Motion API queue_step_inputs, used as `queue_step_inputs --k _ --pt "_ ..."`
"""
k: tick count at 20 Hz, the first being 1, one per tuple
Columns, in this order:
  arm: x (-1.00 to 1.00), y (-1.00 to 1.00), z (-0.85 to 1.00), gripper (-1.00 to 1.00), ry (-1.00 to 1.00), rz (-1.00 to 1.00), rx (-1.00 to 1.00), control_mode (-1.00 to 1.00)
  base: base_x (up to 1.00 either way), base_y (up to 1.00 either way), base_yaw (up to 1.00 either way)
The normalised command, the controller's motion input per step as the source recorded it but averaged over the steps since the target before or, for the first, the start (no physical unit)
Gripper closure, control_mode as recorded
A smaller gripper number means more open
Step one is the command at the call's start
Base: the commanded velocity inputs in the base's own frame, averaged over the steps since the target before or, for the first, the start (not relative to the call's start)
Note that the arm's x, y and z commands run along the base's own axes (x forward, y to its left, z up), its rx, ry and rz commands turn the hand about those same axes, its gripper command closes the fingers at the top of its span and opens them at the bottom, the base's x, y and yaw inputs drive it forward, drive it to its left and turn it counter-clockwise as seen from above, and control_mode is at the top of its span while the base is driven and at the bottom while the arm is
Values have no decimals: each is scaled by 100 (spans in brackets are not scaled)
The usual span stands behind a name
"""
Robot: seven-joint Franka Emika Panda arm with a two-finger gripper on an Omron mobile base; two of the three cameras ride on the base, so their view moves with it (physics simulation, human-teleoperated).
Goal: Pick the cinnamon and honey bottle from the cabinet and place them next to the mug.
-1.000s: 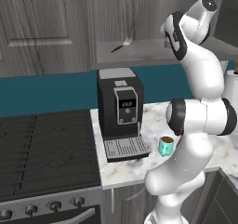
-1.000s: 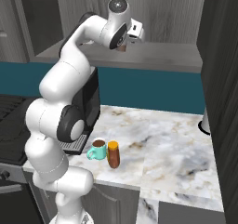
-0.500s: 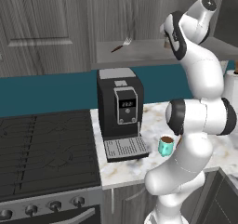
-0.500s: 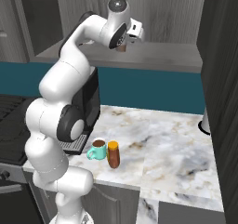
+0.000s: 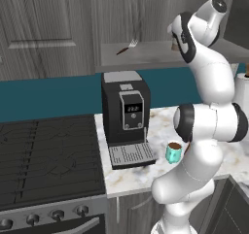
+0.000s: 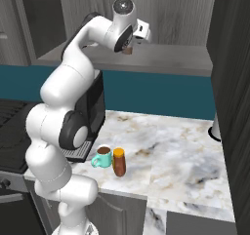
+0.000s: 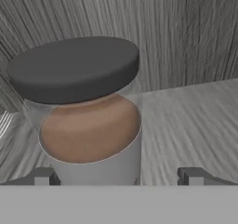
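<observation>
Comparing this moment with the two earlier ones, I find almost nothing changed: arm, tool [image 6: 129,50] and base sit as they did, so I judge the approach finished and the grasp about to begin. The honey [image 6: 119,162] already stands on the bench [image 6: 185,151] far below the tool, just beside the mug [image 6: 101,156], apparently touching it; half the task reads as done.

The cinnamon [image 7: 88,111] stands upright on the cabinet [image 6: 161,14] shelf directly ahead of the tool, between its two fingertips [image 7: 42,175]. The tips stand wide, each clear of the jar wall, so the tool is open and holds nothing.

Materials and shapes:
- Cinnamon: squat-looking cylinder at this range, matte dark grey disc cap overhanging a clear shoulder, brown powder above a pale lower band; smooth and likely slippery.
- Shelf and back wall: grey wood grain, flat.
- Mug: glossy teal, dark liquid inside.
- Bench: veined pale marble.
- Honey: amber body, yellow cap.
</observation>
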Motion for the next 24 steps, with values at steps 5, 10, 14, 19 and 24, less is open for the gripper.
queue_step_inputs --k 5,10,14,19,24 --pt "0 1 -5 -100 -4 0 0 -100 0 0 0" --pt "0 2 -13 -100 -4 1 0 -100 0 0 0" --pt "0 5 -5 -100 -3 3 0 -100 0 0 0" --pt "0 3 0 -100 -3 2 0 -100 0 0 0" --pt "0 0 0 -100 0 0 0 -100 0 0 0"
